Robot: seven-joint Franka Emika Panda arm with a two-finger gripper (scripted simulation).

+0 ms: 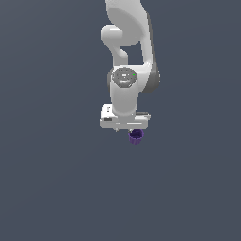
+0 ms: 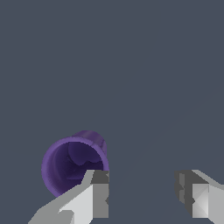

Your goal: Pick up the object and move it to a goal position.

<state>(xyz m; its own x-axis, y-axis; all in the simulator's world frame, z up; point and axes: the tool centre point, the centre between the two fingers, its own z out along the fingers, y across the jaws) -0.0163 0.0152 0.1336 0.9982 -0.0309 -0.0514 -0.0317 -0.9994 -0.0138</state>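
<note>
The small dark purple cup (image 2: 72, 164) stands upright with its open mouth facing the wrist camera; its rolled rim and hollow inside show. My gripper (image 2: 142, 192) is open, with its fingers wide apart. One fingertip (image 2: 97, 192) lies over the cup's rim on the side nearest the gap. The other fingertip (image 2: 192, 194) is far from the cup. The cup is not between the fingers. In the exterior view the cup (image 1: 136, 137) shows just under the white hand, toward that view's right, and the gripper (image 1: 126, 130) is mostly hidden by the hand.
A plain dark grey surface (image 1: 56, 179) surrounds the arm in both views. The white arm (image 1: 126, 89) rises straight above the hand. No goal marker shows.
</note>
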